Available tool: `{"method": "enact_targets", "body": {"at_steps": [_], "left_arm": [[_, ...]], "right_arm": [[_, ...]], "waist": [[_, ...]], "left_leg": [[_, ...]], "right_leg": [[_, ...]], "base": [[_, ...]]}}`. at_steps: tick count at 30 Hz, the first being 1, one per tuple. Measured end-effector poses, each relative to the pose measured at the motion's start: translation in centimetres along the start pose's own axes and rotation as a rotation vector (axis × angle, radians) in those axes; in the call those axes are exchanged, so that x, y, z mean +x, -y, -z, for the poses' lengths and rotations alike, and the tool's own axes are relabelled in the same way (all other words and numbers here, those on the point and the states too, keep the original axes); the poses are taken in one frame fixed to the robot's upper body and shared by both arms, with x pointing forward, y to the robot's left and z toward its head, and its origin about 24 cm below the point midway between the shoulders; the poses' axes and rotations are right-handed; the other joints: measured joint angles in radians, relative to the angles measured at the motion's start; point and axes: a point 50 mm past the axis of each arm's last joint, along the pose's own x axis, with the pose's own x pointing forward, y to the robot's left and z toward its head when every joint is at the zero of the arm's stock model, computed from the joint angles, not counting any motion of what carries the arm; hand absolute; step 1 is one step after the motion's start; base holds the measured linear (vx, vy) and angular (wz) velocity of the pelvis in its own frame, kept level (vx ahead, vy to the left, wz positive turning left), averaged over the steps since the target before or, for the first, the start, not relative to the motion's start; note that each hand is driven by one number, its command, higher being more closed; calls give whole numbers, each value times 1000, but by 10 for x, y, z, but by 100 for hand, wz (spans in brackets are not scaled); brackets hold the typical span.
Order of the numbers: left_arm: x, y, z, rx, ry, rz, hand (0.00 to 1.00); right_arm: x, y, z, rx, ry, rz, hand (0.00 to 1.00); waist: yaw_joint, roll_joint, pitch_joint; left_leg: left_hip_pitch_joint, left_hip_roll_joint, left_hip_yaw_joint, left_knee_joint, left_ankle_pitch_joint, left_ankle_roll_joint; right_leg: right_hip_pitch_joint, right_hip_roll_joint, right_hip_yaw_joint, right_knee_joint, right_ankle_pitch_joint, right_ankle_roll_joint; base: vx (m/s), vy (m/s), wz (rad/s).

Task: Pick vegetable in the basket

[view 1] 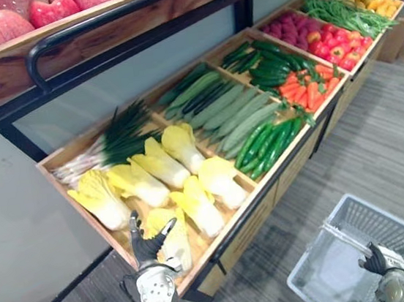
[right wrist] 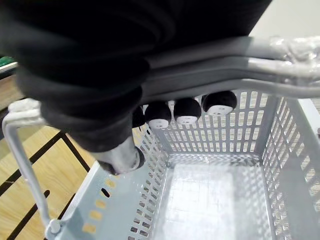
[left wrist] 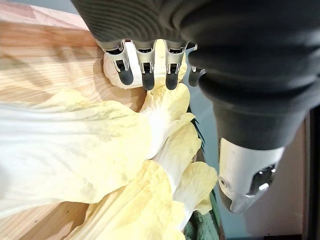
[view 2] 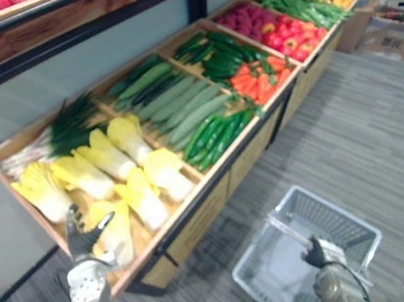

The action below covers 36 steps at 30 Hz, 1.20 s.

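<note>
**Operator:** Where is your left hand?

**Me:** My left hand (view 1: 149, 244) hangs over the near end of the wooden display bin (view 1: 221, 246), above the nearest napa cabbage (view 1: 176, 251). The fingers (left wrist: 145, 75) are straight and spread, and the thumb (left wrist: 245, 185) is held well out to the side, so it grips nothing. In the left wrist view the dark tips sit right at the pale yellow leaves, though I can't tell whether they touch.

**Operator:** And the right?

**Me:** My right hand (view 1: 376, 258) is curled round the grey handle (right wrist: 260, 65) of the plastic basket (view 1: 320, 238). The basket hangs low on my right over the striped floor (view 1: 378, 144), well apart from the bin. In the right wrist view I look down past my fingertips (right wrist: 187, 110) at the basket's perforated walls and smooth bottom.

**Operator:** So where are the vegetables?

**Me:** All in the bin. More cabbages (view 1: 160, 167) lie in the same compartment as the one under my hand, with spring onions (view 1: 123, 135) behind them. The next compartment holds long pale cucumbers (view 1: 230, 107) and darker green cucumbers (view 1: 267, 143). Beyond those come carrots (view 1: 308, 86) and red peppers (view 1: 336, 42). Apples (view 1: 30, 13) sit on the shelf above.
</note>
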Motion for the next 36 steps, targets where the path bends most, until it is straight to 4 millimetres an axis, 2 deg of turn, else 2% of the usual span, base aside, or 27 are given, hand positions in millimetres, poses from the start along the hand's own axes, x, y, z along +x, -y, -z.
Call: {"method": "enact_targets", "body": {"at_steps": [7, 21, 29, 36], "left_arm": [[5, -3, 0, 8, -5, -35, 0], [18, -14, 17, 75, -97, -163, 0], [25, -11, 25, 104, -141, -176, 0], [24, -3, 22, 123, -122, -141, 0]], "right_arm": [[0, 0, 0, -34, 7, -2, 100], [6, 5, -8, -31, 25, 20, 100], [8, 7, -15, -35, 52, 50, 100], [9, 10, -23, -38, 86, 68, 100]], "waist": [[-13, -1, 1], [-13, -16, 40], [-15, -35, 65], [-15, -38, 73]], "left_leg": [[-1, 0, 1, -2, 0, 0], [-13, -2, 22, -6, 0, 0], [-15, -9, 43, -12, -1, 0], [-14, -15, 55, -14, -1, 1]], "right_leg": [[-2, 0, 0, -1, 0, 0], [-31, 0, 18, -1, 6, -1], [-51, -4, 40, -1, 13, 2], [-62, -8, 56, -1, 17, 5]], "base": [[0, 0, 0], [-1, -2, -3], [-5, -2, -6], [0, 0, -7]]}}
